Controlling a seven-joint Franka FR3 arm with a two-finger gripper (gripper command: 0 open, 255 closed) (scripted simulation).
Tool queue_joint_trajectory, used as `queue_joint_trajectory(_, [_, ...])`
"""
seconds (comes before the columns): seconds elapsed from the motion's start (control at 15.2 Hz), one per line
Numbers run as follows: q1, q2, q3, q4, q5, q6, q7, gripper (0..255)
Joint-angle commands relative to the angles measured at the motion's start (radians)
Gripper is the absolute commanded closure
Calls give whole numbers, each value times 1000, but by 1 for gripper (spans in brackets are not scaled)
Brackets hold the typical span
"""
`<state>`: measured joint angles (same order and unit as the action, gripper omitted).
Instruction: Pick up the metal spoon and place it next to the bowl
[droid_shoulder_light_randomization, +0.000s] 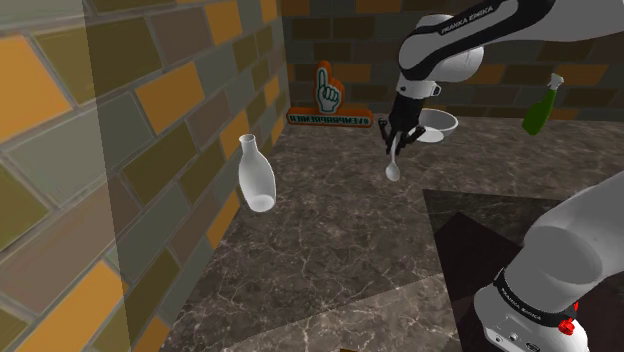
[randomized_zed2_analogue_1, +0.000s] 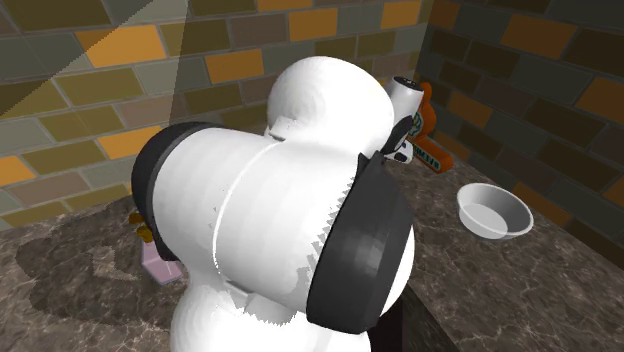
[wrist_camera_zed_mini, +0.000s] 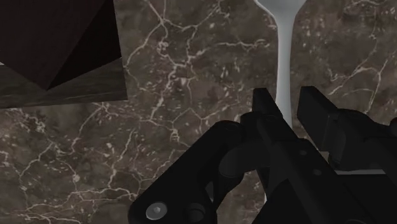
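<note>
Shoulder view: the all-black two-finger gripper is closed on the handle of the slim white spoon, its scoop hanging toward 6 o'clock over the dark veined marble counter. The shallow pale-grey round bowl sits at 2 o'clock from the spoon.
</note>
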<state>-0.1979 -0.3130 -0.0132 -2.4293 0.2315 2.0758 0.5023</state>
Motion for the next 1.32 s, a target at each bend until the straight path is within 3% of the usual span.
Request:
queue_joint_trajectory(0.0, [-23,17,-34,15,-15,-8,-49,255])
queue_joint_trajectory(0.66, [-130,147,-193,163,-63,-70,-284,255])
queue_joint_trajectory(1.25, [-222,343,-309,393,-48,-148,-493,255])
